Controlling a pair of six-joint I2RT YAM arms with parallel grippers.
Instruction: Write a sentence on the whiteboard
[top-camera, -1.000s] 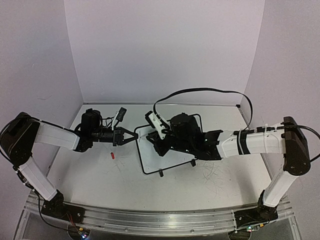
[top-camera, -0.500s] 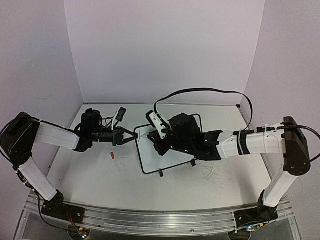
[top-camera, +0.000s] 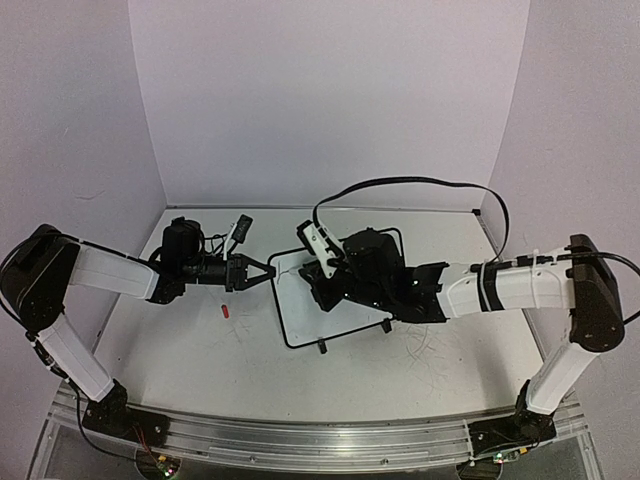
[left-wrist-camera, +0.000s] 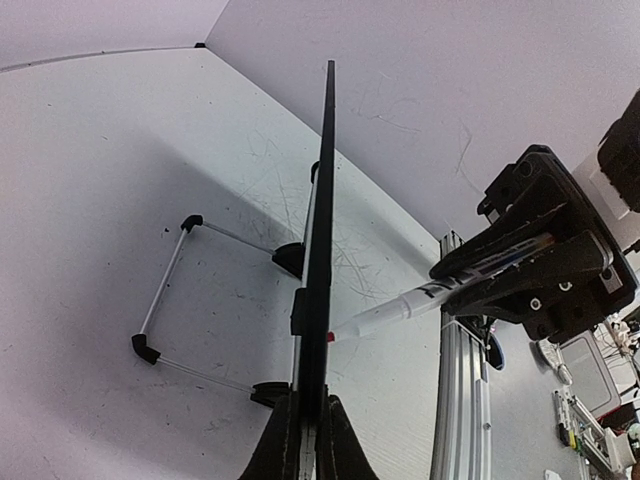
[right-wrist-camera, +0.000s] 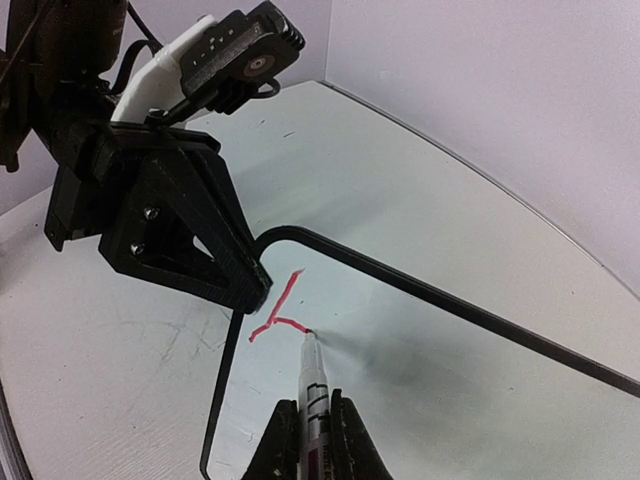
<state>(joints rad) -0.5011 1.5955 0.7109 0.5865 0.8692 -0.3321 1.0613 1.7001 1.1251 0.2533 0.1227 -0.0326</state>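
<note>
The right pincer (right-wrist-camera: 308, 445) was closed on a slim white marker (right-wrist-camera: 314, 385), tip touching the glossy black-framed whiteboard (right-wrist-camera: 430, 370) on the pale desk (right-wrist-camera: 470, 200), beside the first red strokes (right-wrist-camera: 275, 315). The left pincer (left-wrist-camera: 308, 440) pinched the board's edge. The sentence looked barely begun; the next move called for light, steady strokes.

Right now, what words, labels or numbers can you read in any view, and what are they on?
On the whiteboard: only a few red strokes, the start of one letter; no word to quote yet.
On the marker: print on the barrel, too small and blurred to read.
Nothing else readable in any view.
</note>
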